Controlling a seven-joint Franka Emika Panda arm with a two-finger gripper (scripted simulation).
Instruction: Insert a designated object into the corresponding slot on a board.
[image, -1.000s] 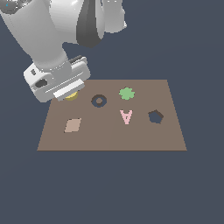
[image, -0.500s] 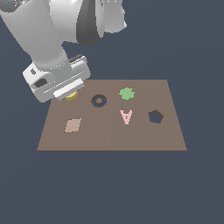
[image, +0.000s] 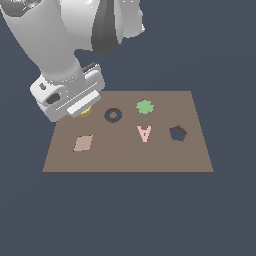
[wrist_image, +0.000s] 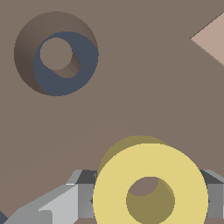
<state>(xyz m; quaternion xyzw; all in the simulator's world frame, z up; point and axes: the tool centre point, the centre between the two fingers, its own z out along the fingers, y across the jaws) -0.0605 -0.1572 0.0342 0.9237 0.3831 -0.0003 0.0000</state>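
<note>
In the wrist view, the yellow ring lies nearest the camera, set between the two grey fingers of the gripper, one on each side of its outer rim. The fingers appear closed against the ring, though actual contact cannot be confirmed from these views. The ring reads as a rigid, thick-walled, lightweight part; it should neither deform nor break under a pinch. Its curved, smooth outer wall offers little contact area, so the recommended hold is across the full diameter, centred, to prevent it rotating or slipping sideways. In the exterior view the ring shows only as a yellow sliver under the hand, at the board's far corner on the exterior view's left. Farther off lies the ring-shaped slot, empty, well apart from the ring.
</note>
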